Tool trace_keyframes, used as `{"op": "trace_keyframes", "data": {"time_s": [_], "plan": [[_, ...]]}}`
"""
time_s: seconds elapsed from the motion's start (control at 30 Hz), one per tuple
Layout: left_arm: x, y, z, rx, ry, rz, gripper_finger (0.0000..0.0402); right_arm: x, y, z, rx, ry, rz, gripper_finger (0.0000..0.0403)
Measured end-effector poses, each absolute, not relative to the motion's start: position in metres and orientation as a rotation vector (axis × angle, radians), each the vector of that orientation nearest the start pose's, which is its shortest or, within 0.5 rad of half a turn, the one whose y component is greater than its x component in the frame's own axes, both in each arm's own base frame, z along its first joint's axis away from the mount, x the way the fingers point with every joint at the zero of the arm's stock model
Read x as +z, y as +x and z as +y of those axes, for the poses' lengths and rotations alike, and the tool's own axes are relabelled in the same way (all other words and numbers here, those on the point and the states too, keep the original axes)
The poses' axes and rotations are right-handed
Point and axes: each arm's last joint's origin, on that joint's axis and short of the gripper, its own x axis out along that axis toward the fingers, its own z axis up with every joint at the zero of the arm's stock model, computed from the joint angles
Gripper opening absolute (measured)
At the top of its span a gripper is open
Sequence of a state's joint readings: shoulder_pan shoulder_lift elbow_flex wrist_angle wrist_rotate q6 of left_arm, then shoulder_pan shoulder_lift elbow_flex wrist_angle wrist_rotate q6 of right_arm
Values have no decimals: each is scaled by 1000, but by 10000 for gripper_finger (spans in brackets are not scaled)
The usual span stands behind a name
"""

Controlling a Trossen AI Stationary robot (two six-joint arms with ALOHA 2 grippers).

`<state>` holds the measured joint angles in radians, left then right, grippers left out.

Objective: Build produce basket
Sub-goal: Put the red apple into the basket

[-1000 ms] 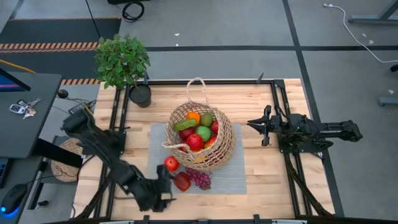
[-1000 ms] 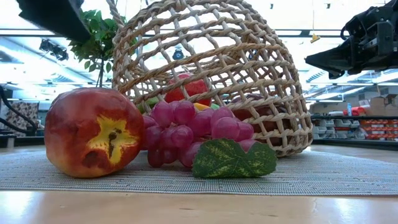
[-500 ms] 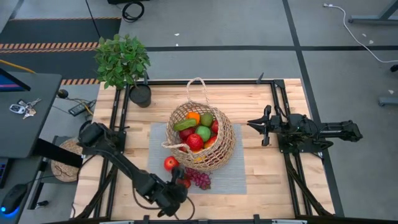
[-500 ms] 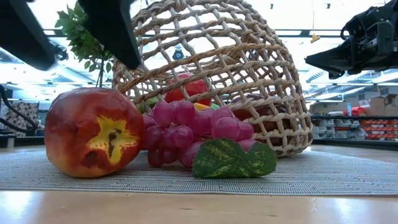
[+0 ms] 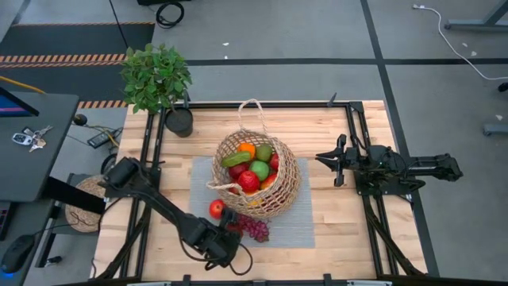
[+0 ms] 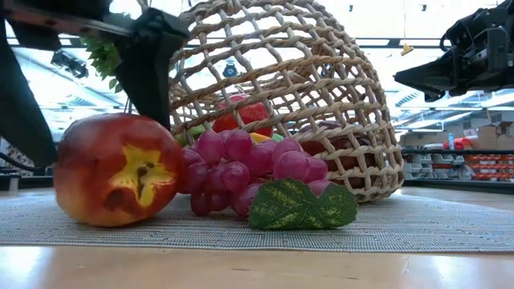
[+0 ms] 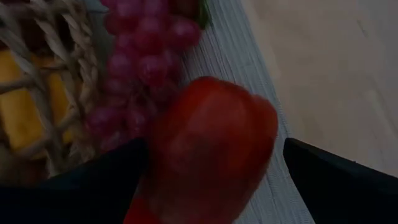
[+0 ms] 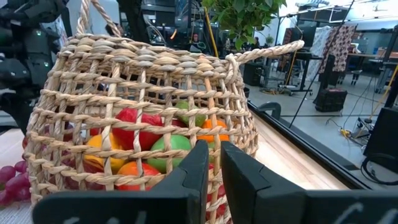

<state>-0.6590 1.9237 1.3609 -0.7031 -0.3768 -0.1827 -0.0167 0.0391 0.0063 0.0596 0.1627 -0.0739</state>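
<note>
The wicker basket [image 5: 258,175] sits tilted on the grey mat [image 5: 295,224], with several toy fruits inside. A red-orange pepper [image 6: 116,168] lies on the mat by the basket's near side, next to purple grapes [image 6: 241,168] and a red apple [image 5: 216,208]. My left gripper [image 5: 229,233] is open and low over the pepper, one finger on each side of it in the left wrist view [image 7: 214,171]. My right gripper [image 5: 332,167] is shut and empty, held above the table to the right of the basket. My left gripper has one finger [image 7: 106,180] against the pepper's side [image 7: 155,162] that faces the basket. The other finger [image 7: 336,186] stands apart from it. The fingers come slanting down from above. The pepper rests on the mat.
A potted plant [image 5: 156,77] in a black pot [image 5: 179,121] stands at the table's far left corner. Black frame rails [image 5: 151,159] run along both sides. Bare wood [image 5: 333,214] lies right of the mat.
My left gripper has moved toward the table's right edge and come down over the pepper, its fingers now on either side of it. The pepper has shifted slightly toward the table's left and tipped a little on the mat.
</note>
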Motion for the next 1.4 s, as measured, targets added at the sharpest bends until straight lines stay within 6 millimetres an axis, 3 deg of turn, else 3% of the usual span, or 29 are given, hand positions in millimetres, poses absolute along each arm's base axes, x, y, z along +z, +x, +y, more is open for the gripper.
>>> {"op": "trace_keyframes", "data": {"time_s": [0.2,0.53,0.8,1.0,1.23,1.4], "plan": [[170,308,-221,-124,454,1167,389,169,99,-6,-181,-71,-29,50],[168,308,-221,-105,428,1175,388,170,99,-6,-181,-71,-35,50],[168,307,-221,-102,423,1175,348,170,99,-6,-181,-71,-35,50],[171,307,-222,-111,411,1180,350,170,99,-6,-181,-71,-36,50],[203,313,-229,-105,383,1182,348,170,99,-6,-181,-71,-35,50],[240,320,-236,-107,363,1133,348,170,99,-6,-181,-71,-36,50]]}}
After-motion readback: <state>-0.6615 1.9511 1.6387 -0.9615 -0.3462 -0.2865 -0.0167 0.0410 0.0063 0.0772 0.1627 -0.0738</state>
